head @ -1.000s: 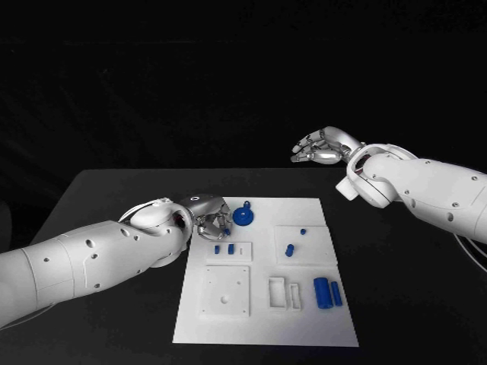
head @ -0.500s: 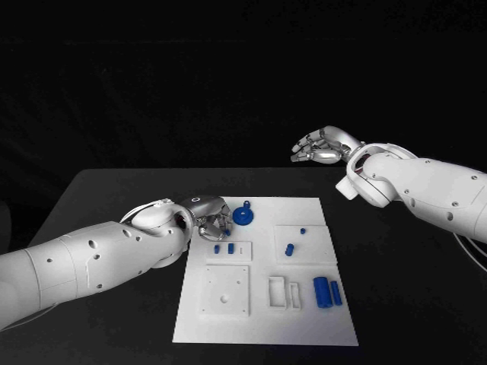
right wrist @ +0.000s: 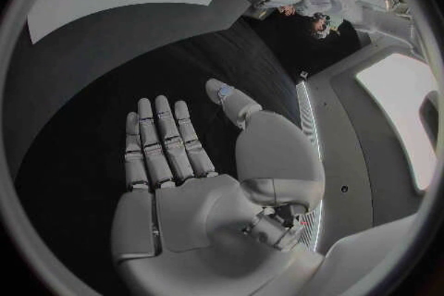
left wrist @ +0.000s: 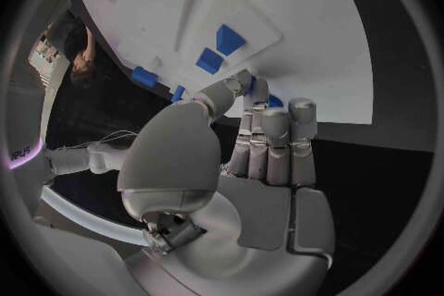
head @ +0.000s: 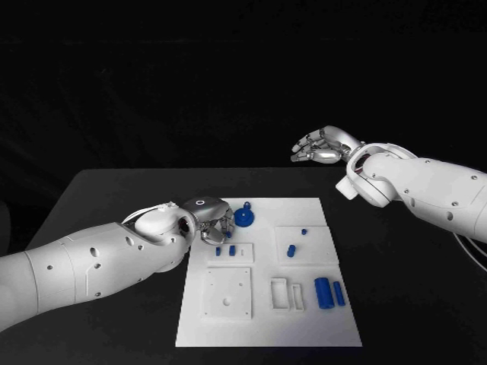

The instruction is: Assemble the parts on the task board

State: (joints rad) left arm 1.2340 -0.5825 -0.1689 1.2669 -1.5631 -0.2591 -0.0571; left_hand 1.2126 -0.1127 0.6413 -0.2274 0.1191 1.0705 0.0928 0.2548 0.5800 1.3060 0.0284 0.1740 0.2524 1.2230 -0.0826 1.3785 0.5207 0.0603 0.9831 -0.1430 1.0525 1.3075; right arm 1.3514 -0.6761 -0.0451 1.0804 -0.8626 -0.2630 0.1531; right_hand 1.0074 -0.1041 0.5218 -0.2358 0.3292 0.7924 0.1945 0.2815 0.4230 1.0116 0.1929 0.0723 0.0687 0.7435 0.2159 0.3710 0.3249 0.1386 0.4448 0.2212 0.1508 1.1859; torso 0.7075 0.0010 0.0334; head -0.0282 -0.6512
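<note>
The left hand (head: 208, 215) is hovering low over the board (head: 268, 327) on the dark surface (head: 112, 190), its fingers close together at the round blue part (head: 243, 217) near the far edge, probably placing the small blue part it is gripping. The right hand (head: 322, 147) is waiting raised beyond the board, released and holding nothing, likely keeping clear.

The white task board (head: 310, 319) lies flat on the black tabletop, with raised square plates and slotted recesses on its surface. A round blue part with a short stem (head: 245, 217) sits near its far edge. Two small blue blocks (head: 225, 250) stand in one plate, two small blue pegs (head: 295, 242) on another, and two blue cylinders (head: 329, 293) lie side by side near the right edge.
</note>
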